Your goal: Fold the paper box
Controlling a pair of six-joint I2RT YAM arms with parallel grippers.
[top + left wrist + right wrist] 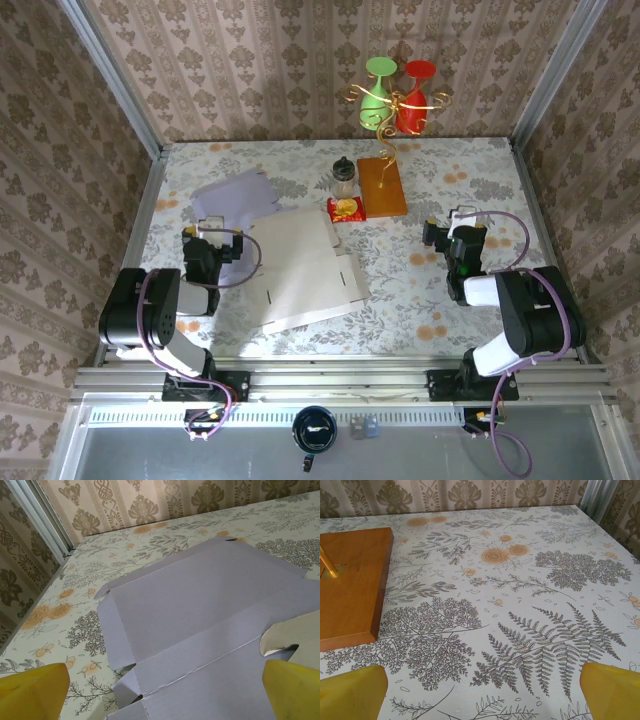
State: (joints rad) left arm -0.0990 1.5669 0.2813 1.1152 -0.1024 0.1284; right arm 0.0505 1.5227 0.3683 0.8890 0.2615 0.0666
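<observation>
Two unfolded blanks lie flat on the left half of the floral surface (pixel 450 300).

- Lavender paper box blank (pixel 232 192): far left. In the left wrist view its creases and side flaps are plain, and its near and right parts are cut off by the frame.
- Pale cardboard box blank (pixel 305 265): larger, near the middle, its far corner meeting the lavender one. A curved flap edge is all that enters the left wrist view.
- Left arm (pixel 150 310): left jaws wide apart, gripping nothing, just beside the pale blank's left edge. The yellow fingertips (pixel 32 692) are cropped at the bottom corners.
- Right arm (pixel 515 315): right jaws spread wide, nothing between them, over bare cloth and well apart from both blanks.
- Wooden base (pixel 382 185): carries a gold wire stand (pixel 385 125) with a green goblet (pixel 377 85) and a red goblet (pixel 415 95). The stem is cut off in the right wrist view.
- Small jar (pixel 344 178), contents unclear.
- Red packet (pixel 346 208), print too small to read.
</observation>
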